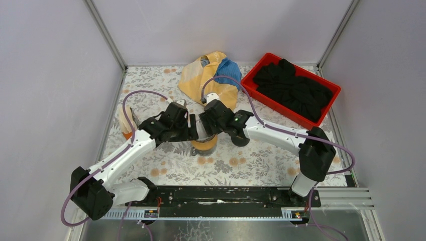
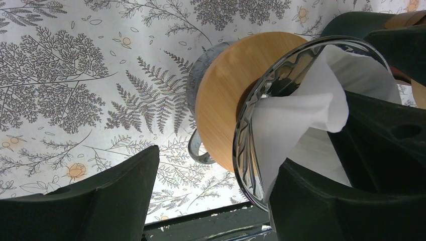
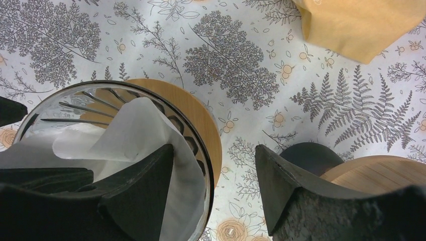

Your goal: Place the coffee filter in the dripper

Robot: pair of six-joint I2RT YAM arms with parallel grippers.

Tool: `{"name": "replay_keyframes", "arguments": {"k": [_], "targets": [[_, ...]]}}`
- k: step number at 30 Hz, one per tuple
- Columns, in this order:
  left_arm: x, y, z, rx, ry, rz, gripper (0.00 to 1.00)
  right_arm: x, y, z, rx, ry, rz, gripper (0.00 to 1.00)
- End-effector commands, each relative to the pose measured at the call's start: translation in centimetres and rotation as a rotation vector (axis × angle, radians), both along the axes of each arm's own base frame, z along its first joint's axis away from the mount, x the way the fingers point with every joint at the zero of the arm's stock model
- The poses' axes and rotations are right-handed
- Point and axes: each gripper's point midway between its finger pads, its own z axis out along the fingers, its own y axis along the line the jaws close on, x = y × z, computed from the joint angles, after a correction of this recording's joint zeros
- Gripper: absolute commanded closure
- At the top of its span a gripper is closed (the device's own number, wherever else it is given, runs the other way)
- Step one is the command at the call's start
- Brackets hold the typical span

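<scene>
The glass dripper (image 2: 251, 130) with a round wooden collar (image 2: 221, 95) stands on the floral cloth at the table's middle (image 1: 205, 145). The white paper coffee filter (image 2: 306, 110) sits inside it, folded and creased; it also shows in the right wrist view (image 3: 125, 135). My left gripper (image 2: 216, 196) is open and straddles the dripper's rim, one finger (image 2: 326, 201) inside against the filter. My right gripper (image 3: 213, 186) is open and straddles the opposite rim (image 3: 201, 145), its inner finger (image 3: 140, 191) on the filter. Both grippers meet over the dripper in the top view (image 1: 201, 128).
A yellow and blue bag (image 1: 211, 75) lies at the back. A red bin (image 1: 251, 80) of black cloths is at the back right. A pale stack on an orange base (image 1: 125, 123) stands at the left. A dark round object with a wooden top (image 3: 361, 170) is beside my right finger.
</scene>
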Motion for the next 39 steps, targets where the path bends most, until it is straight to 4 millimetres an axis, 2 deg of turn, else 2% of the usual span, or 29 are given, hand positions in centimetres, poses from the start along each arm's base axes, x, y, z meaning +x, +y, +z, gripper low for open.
{"name": "replay_keyframes", "arguments": {"k": [1, 10, 13, 15, 19, 27, 34, 39], "targets": [[0.3, -0.2, -0.2, 0.000, -0.017, -0.020, 0.19, 1.0, 0.4, 0.8, 0.020, -0.020, -0.014, 0.33], [0.2, 0.4, -0.3, 0.023, -0.016, -0.002, 0.19, 0.8, 0.3, 0.9, 0.018, -0.019, -0.009, 0.35], [0.2, 0.4, 0.2, 0.013, -0.028, 0.007, 0.19, 0.8, 0.3, 1.8, 0.039, -0.031, -0.009, 0.35], [0.4, 0.4, 0.5, 0.008, -0.038, 0.012, 0.19, 0.6, 0.3, 3.5, 0.079, -0.054, 0.001, 0.35], [0.6, 0.0, 0.7, -0.008, -0.045, 0.010, 0.19, 0.2, 0.8, 5.1, 0.133, -0.064, 0.029, 0.33], [0.8, -0.6, 1.4, -0.046, -0.061, 0.008, 0.19, -0.4, 1.0, 6.3, 0.171, -0.070, 0.062, 0.28], [1.4, -1.1, 3.4, -0.095, -0.118, 0.012, 0.16, -0.7, 1.4, 7.8, 0.220, -0.088, 0.094, 0.26], [1.8, -1.3, 4.1, -0.106, -0.133, 0.014, 0.14, -0.8, 1.6, 8.4, 0.239, -0.099, 0.107, 0.24]]}}
